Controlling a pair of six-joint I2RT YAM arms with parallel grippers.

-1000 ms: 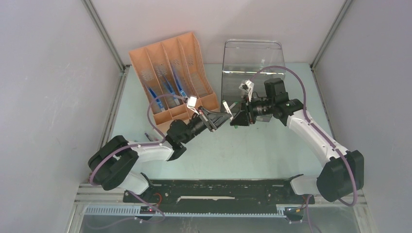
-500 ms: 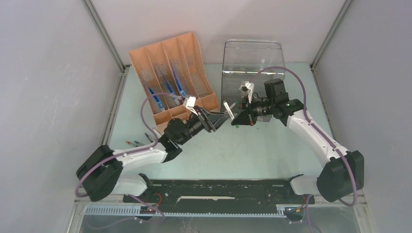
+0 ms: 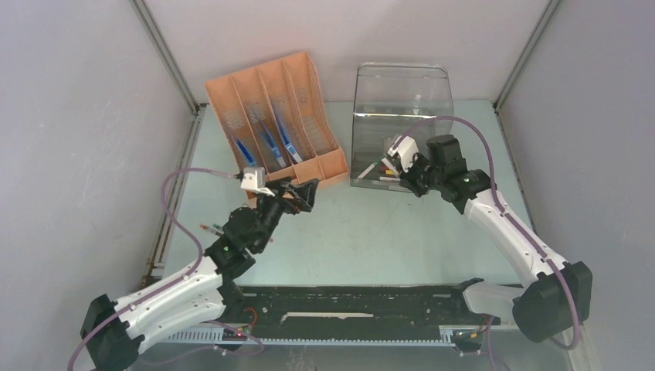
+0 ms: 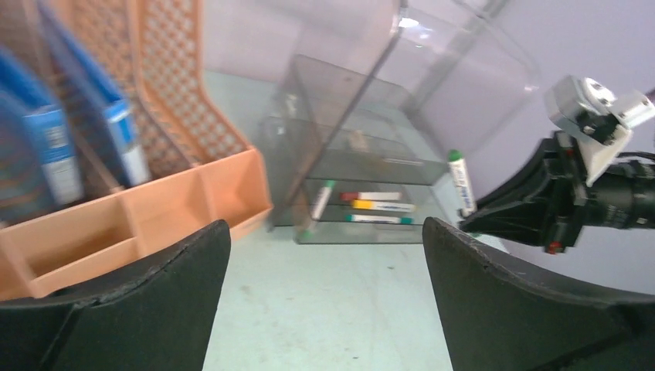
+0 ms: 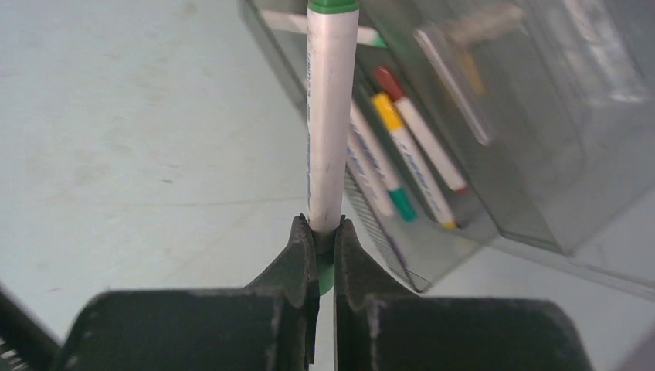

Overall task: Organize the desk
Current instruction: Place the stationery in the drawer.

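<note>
Gripping risk: right jaws pinched shut on green marker (image 5: 330, 116) by its end only | may pivot, miss clear bin (image 5: 556, 193) slot | left jaws wide, empty | counter (image 3: 386, 232) underlies both arms

In the right wrist view the marker (image 5: 330, 116) runs off the top edge, and its lower end is buried between the fingers of the right gripper (image 5: 320, 228). In the left wrist view the orange rack (image 4: 170, 193) is cut by the left edge, and its blue folders (image 4: 46, 147) are blurred. Overhead, the small pens (image 3: 207, 227) left of centre are too tiny to identify.
</note>
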